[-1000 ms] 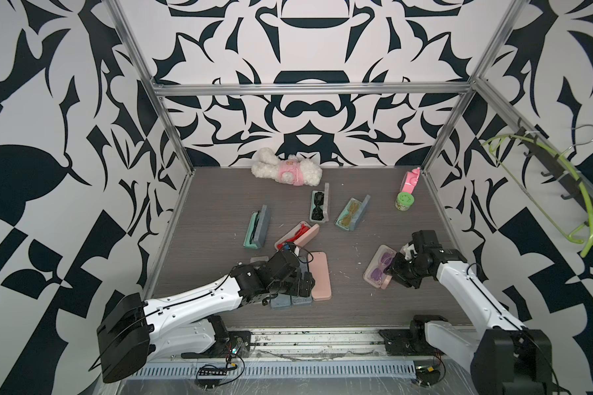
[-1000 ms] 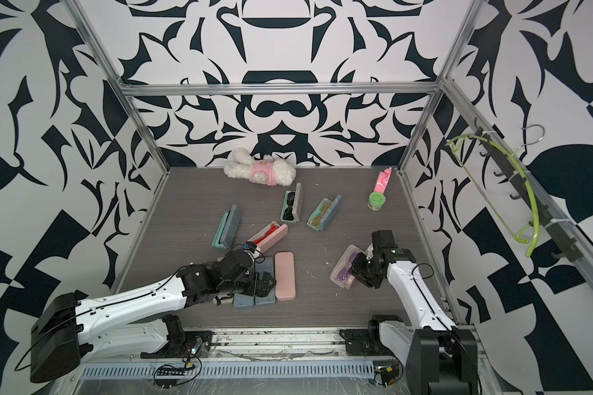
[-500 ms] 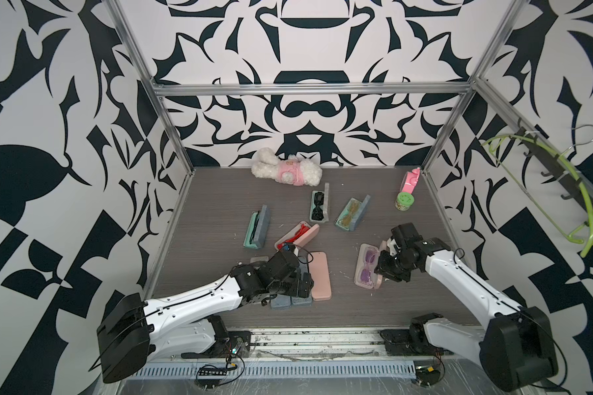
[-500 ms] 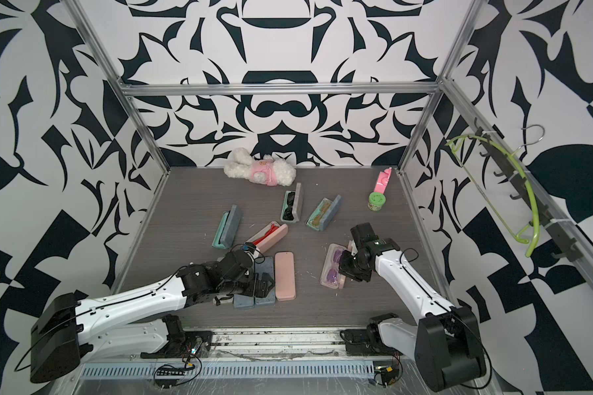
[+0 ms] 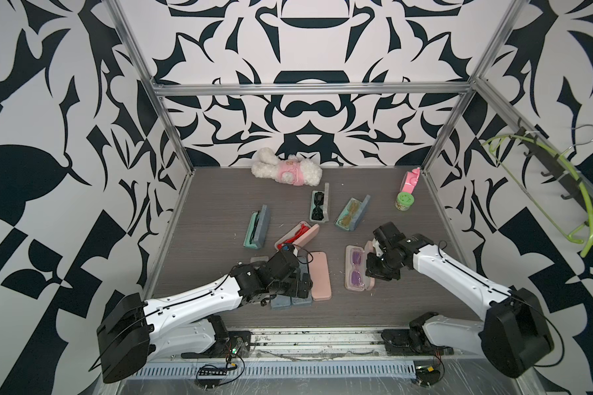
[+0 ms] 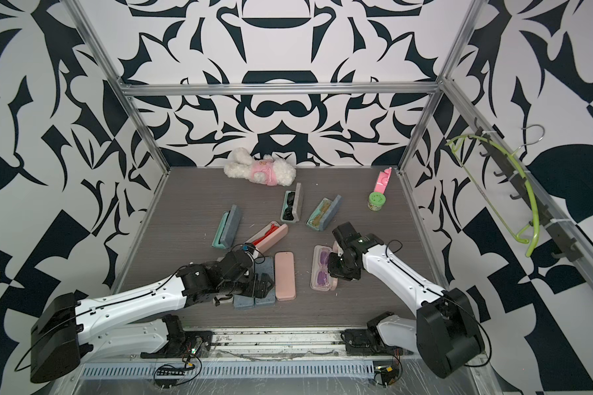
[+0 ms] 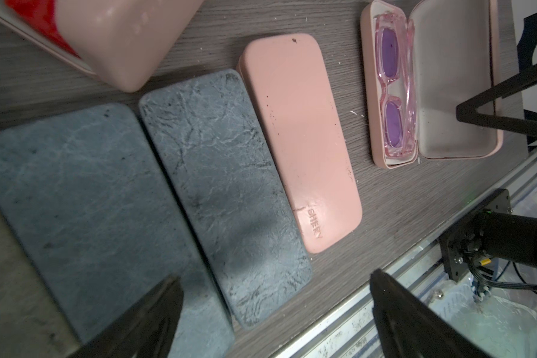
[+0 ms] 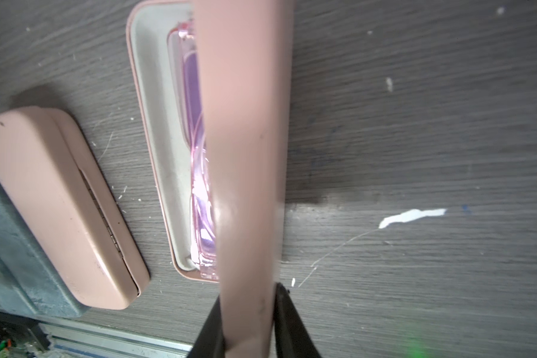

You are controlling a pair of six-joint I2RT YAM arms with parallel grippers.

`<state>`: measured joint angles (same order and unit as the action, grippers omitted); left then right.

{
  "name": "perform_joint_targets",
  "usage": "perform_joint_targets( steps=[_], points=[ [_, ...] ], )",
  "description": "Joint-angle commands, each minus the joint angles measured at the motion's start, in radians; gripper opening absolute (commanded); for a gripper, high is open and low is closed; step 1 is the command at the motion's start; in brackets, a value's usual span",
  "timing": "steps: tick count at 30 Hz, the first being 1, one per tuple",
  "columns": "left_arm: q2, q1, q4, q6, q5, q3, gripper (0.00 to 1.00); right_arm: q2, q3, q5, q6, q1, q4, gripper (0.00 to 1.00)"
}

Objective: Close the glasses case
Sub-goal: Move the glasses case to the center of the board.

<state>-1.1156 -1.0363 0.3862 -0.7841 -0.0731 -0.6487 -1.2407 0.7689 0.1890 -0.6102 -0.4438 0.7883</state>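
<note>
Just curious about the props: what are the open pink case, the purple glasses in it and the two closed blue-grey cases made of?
The open pink case looks like a hard shell with a smooth matte skin and pale felt-like lining. The purple glasses seem clear glossy plastic, see-through. The closed blue-grey cases are probably faux leather: matte, crackled veining.

Pink glasses case (image 5: 347, 267) lies open on the table (image 5: 220, 191), lid (image 7: 447, 77) standing near upright; pink-framed, purple-lensed glasses (image 5: 356, 266) sit in its tray.
</note>
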Motion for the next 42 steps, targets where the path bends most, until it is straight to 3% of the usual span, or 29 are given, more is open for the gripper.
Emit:
perform_joint_targets(
  steps=[1, 15, 31, 42],
  points=[
    [0.004, 0.004, 0.015, 0.011, 0.000, -0.024, 0.99, -0.013, 0.056, -0.036, -0.031, -0.052, 0.012, 0.25],
    [0.001, 0.005, 0.012, 0.006, 0.005, -0.023, 0.99, -0.110, 0.148, -0.115, -0.088, -0.229, 0.023, 0.24],
    [-0.016, 0.005, 0.006, 0.002, 0.010, -0.029, 0.99, -0.112, 0.172, -0.112, -0.106, -0.278, 0.011, 0.25],
    [-0.023, 0.005, 0.008, -0.002, 0.014, -0.039, 0.99, -0.054, 0.156, -0.095, -0.123, -0.279, -0.010, 0.43]
  ],
)
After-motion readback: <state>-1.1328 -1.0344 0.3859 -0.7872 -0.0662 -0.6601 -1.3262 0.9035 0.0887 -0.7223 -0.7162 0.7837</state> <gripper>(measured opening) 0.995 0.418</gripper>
